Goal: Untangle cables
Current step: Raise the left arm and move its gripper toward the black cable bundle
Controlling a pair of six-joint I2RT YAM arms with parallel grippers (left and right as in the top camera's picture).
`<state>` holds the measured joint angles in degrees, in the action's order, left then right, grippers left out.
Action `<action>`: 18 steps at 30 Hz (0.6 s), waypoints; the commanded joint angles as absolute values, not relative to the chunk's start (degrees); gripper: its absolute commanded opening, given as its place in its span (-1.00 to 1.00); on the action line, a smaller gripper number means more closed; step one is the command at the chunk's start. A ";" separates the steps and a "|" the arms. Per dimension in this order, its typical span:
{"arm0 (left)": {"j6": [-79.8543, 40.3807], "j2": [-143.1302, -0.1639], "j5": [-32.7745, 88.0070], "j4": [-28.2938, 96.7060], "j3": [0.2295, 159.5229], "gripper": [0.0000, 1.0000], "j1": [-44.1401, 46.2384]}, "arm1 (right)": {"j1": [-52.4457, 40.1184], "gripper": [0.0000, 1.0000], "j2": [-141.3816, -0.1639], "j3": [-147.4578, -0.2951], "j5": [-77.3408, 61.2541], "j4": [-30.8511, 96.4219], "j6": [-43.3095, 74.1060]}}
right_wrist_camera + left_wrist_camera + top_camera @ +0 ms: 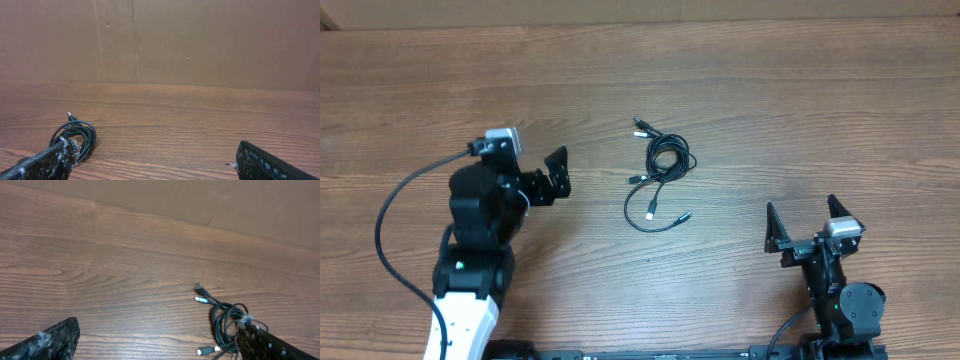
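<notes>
Tangled cables (658, 175) lie near-to-far on the bench (770, 90), right of the closer left gripper (560, 172); the right gripper (801, 206) sits farther off. Both gape wide, empty.

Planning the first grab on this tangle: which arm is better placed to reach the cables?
Probably left. The left end effector is open, points toward the cables and sits nearer them. The right end effector, also open, is farther off and faces past them.
</notes>
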<state>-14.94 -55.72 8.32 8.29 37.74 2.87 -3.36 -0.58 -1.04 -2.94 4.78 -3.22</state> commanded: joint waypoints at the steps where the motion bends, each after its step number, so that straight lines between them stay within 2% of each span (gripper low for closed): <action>1: -15.86 -60.36 7.07 10.07 43.51 1.00 2.66 | -2.92 1.00 -0.16 -0.45 -2.68 4.54 -3.49; 8: -15.90 -64.12 7.05 10.44 46.35 1.00 3.40 | -2.92 1.00 -0.16 -0.45 -2.68 4.54 -3.49; 18: -15.94 -65.49 6.87 17.02 47.42 1.00 10.02 | -2.92 1.00 -0.16 -0.45 -2.70 4.49 -3.38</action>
<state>-15.11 -64.27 7.29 16.86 45.80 9.10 -3.36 -0.58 -1.04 -2.94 4.80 -3.20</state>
